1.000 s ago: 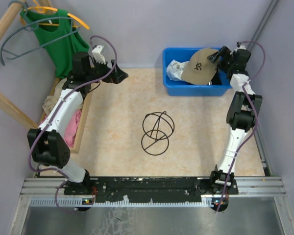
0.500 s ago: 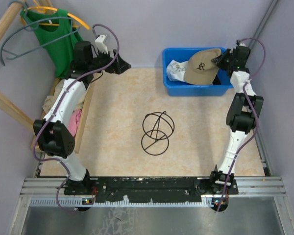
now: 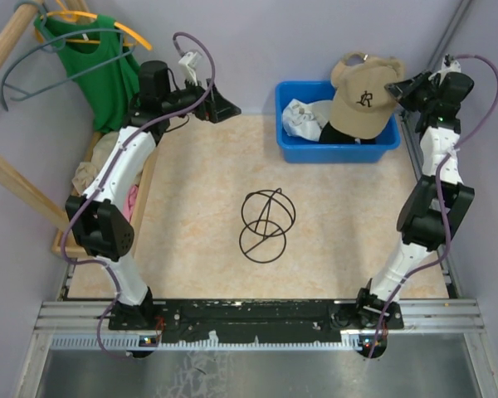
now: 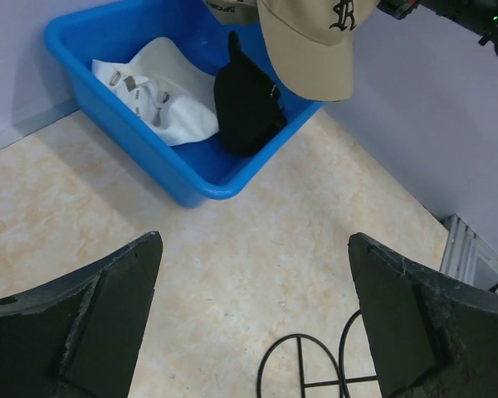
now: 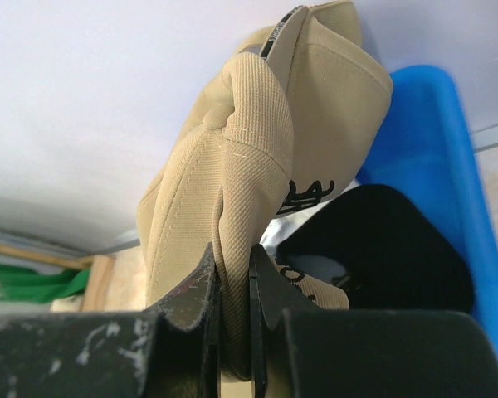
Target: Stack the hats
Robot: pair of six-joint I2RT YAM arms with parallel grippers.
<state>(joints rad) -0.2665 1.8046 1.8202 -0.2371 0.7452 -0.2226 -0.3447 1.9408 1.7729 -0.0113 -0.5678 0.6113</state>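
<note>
Tan cap (image 3: 361, 99) clamped in right gripper (image 5: 232, 265) over blue bin (image 3: 336, 151), 1 o'clock; left gripper (image 3: 226, 108) open; black cap (image 4: 245, 104), white cap (image 4: 162, 91) binned, nothing stacked

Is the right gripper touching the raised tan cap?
Touching. The right wrist view shows the right gripper shut on the raised tan cap, fabric pinched between its fingers.

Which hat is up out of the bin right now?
The tan cap: pinched in the right tool, it hangs above the blue bin, while the white cap and black cap lie inside.
</note>
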